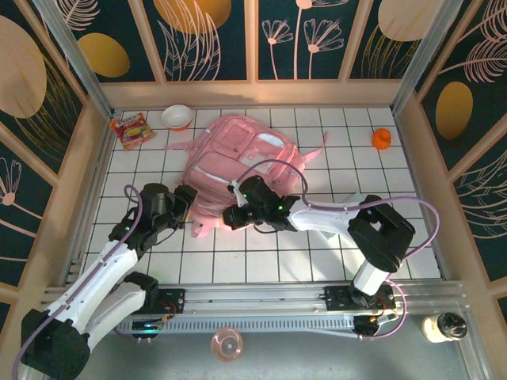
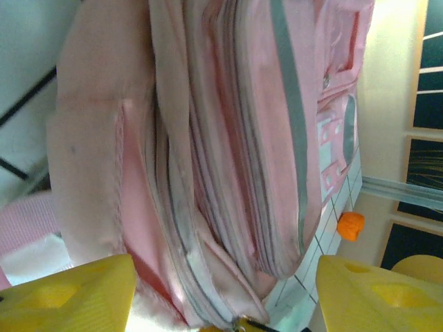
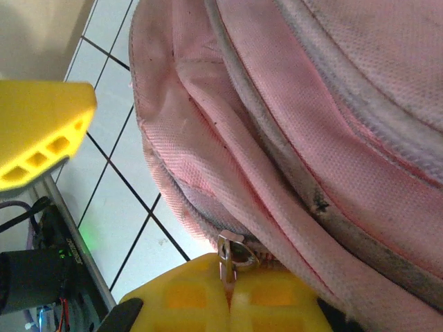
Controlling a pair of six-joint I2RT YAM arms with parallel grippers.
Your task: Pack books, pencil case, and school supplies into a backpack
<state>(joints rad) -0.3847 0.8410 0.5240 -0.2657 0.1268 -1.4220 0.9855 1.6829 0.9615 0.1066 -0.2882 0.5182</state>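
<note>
A red-and-yellow snack packet (image 1: 130, 129) is being seen lying at the far left of the white-tiled worktop (image 1: 261, 253), with a small white bowl (image 1: 177, 117) just beside it. A small orange thing (image 1: 382, 138) is lying at the far right.

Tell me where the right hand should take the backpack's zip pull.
Grip the small metal zipper pull at the near end of the backpack, coming from the near side. It stands clear of the fabric seam, right at the right hand, so thin fingers can pinch it.
</note>
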